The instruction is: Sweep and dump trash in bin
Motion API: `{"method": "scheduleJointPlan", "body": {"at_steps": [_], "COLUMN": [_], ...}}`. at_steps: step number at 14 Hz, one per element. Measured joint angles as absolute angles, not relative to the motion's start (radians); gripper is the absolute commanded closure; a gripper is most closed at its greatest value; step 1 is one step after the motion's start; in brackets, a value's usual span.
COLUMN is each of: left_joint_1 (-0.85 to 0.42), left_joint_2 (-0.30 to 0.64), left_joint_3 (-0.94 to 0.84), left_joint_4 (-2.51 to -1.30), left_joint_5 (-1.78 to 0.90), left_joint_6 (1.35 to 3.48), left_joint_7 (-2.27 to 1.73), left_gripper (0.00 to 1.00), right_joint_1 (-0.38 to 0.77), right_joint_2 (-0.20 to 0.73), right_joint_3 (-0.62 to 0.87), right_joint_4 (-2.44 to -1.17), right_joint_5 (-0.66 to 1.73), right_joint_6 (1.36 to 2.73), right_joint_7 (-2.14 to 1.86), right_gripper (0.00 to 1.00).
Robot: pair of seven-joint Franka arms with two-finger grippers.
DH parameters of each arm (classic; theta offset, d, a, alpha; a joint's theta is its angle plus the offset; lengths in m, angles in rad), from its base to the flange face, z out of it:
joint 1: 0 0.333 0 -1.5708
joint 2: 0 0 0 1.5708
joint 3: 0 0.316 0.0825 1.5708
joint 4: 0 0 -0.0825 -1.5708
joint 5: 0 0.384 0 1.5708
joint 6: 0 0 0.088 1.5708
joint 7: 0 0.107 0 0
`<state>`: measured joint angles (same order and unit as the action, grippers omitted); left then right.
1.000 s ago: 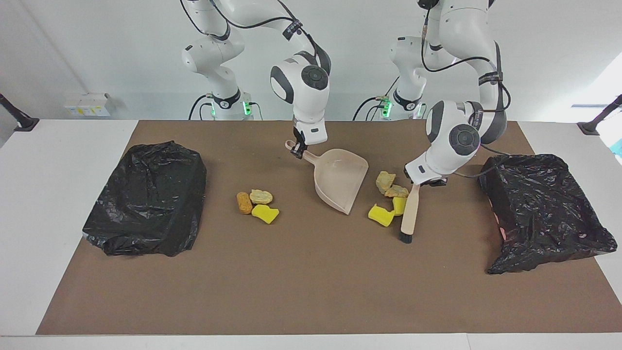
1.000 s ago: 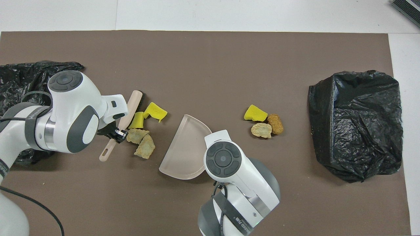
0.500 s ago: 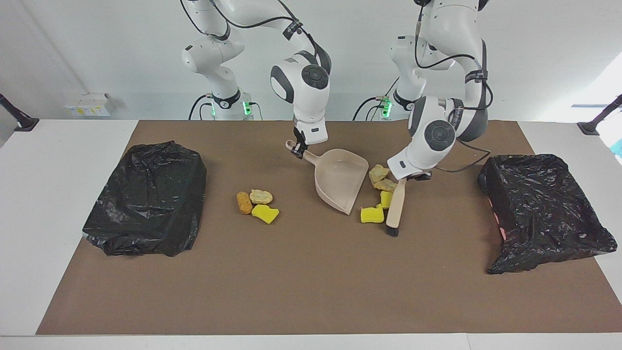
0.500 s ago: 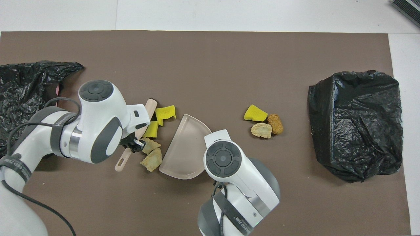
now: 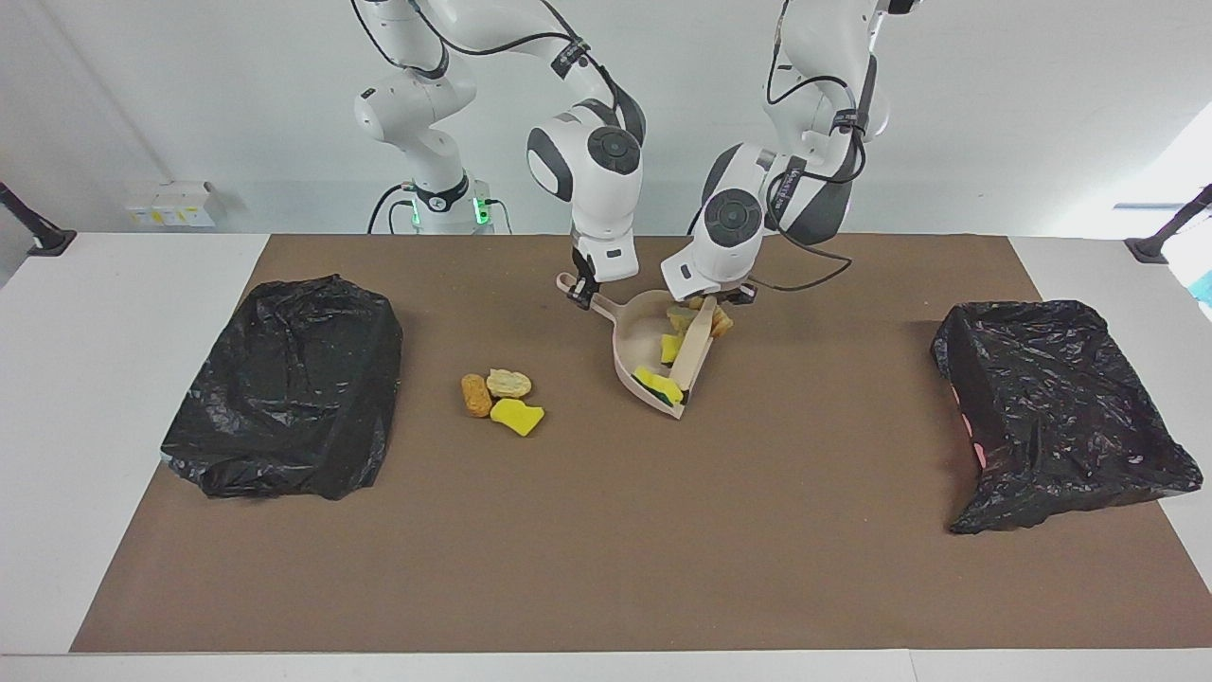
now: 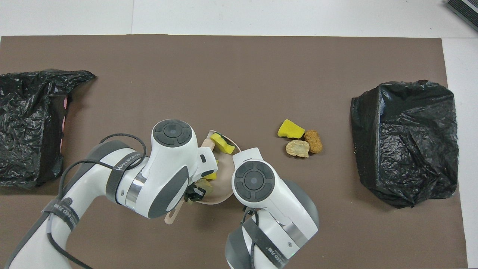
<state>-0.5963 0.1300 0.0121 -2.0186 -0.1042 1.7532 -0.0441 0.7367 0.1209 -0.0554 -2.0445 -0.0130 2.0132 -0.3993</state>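
My right gripper (image 5: 579,292) is shut on the handle of the beige dustpan (image 5: 620,365), which rests on the brown mat. My left gripper (image 5: 723,301) is shut on the beige brush (image 5: 694,355). The brush lies across the pan's mouth, its black bristles at the lip. Several trash scraps sit inside the pan: yellow wedges (image 5: 660,382) and tan chunks (image 5: 680,318). Three more trash scraps lie on the mat toward the right arm's end: an orange-brown lump (image 5: 475,395), a tan chunk (image 5: 509,383) and a yellow wedge (image 5: 517,417). In the overhead view the left gripper (image 6: 192,194) covers part of the dustpan (image 6: 223,195).
A black bag-lined bin (image 5: 1051,407) stands open at the left arm's end of the table. Another black bag-covered bin (image 5: 284,384) stands at the right arm's end. The brown mat (image 5: 606,549) covers the table.
My left gripper has swept the brush toward the dustpan, pushing the yellow and tan scraps off the mat into the pan. The right gripper and the other three scraps have not moved.
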Motion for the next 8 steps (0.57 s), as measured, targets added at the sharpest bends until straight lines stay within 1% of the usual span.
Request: {"method": "scheduleJointPlan", "body": {"at_steps": [2,8], "left_joint_1": [-0.585,-0.472], "left_joint_2": [0.117,0.042], "left_joint_3": [0.028,0.044], "left_joint_4": [-2.018,-1.994], "left_joint_5": [-0.108,-0.111], "left_joint_6": [1.753,1.736], "left_joint_7": [-0.044,-0.044], "left_gripper": [1.0,1.0], "right_joint_1": [0.737,0.737], "right_joint_2": [0.121,0.121], "right_joint_3": [-0.055,-0.055], "right_joint_4": [-2.044,-2.044], "right_joint_5": [-0.013,-0.013], "right_joint_6": [2.013,2.013], "right_joint_7": [-0.399,-0.399], "right_gripper": [1.0,1.0]}}
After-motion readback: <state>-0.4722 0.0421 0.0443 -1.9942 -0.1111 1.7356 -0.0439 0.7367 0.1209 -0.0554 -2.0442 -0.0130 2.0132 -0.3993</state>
